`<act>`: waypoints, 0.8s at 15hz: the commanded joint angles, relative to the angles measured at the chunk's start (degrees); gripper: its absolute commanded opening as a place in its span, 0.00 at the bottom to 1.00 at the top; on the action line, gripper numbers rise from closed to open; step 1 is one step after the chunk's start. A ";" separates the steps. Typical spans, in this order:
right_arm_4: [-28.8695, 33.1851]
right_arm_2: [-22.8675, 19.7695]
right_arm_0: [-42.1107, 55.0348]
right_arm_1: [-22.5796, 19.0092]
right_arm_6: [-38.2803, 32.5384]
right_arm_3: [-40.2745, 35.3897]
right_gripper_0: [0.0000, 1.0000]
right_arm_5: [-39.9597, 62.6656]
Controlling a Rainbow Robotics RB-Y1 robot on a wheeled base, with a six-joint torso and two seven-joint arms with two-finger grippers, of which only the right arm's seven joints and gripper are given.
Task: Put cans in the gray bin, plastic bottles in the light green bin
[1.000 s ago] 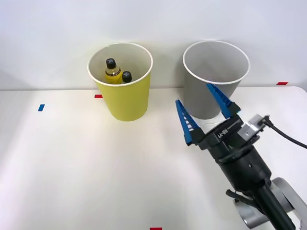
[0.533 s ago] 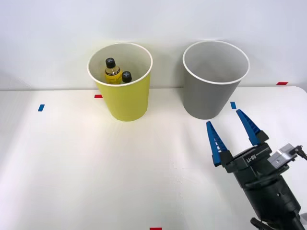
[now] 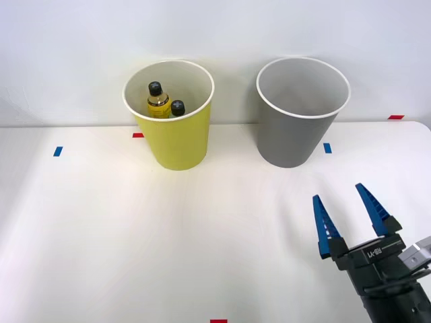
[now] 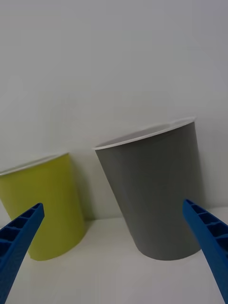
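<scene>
Two plastic bottles (image 3: 163,102) stand inside the light green bin (image 3: 172,134) near the table's (image 3: 135,229) far edge, the gray bin (image 3: 296,128) beside it, and the right gripper (image 3: 348,210) hangs spread apart near the front right corner.

The light green bin (image 3: 170,131) stands upright near the table's far edge, left of centre: a round, tapered lime bucket with a white rim and white inside. Inside it sit the plastic bottles (image 3: 163,101), both upright with black screw caps; the one with the yellow body stands toward the far left wall, the other just beside it, mostly hidden. The gray bin (image 3: 300,121) stands upright to the right along the same far edge, apart from the lime one, same shape, white-rimmed, pale within.
</scene>
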 commanded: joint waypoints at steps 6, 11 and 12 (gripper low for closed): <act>2.97 -1.73 7.01 0.54 0.65 0.08 1.00 1.89; 4.38 -2.43 7.45 8.01 3.20 2.98 1.00 3.56; 5.96 -3.57 6.83 10.21 7.15 5.27 1.00 1.01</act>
